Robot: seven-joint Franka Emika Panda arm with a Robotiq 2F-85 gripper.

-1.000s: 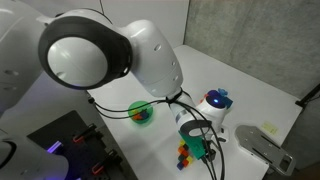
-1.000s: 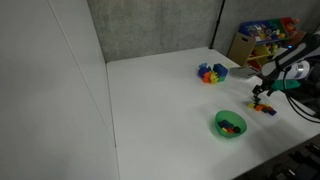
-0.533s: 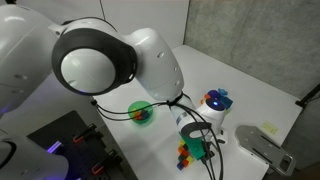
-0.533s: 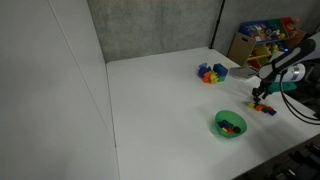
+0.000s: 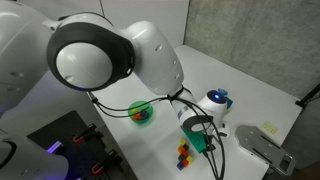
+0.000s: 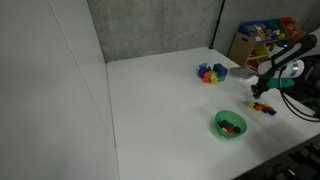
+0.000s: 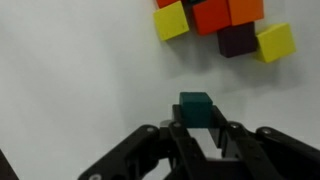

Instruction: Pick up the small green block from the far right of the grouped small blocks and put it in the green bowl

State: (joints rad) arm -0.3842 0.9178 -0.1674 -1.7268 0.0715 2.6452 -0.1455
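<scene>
- Green block [image 7: 196, 107] is clamped between the gripper's [image 7: 201, 127] fingers.
- Remaining blocks [image 7: 222, 22] lie grouped on the white table [image 7: 80, 70], apart from it.
- The green bowl [image 6: 219, 126] stands nearby.

In the wrist view the top edge cuts the orange blocks [image 7: 212, 14], and the fingers [image 7: 183, 138] hide the green block's [image 7: 195, 108] lower part. In an exterior view the gripper [image 6: 262, 91] looks too small to judge.

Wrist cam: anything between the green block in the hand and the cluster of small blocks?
Nothing. In the wrist view only bare white table separates the green block, gripped in the hand, from the block cluster.
</scene>
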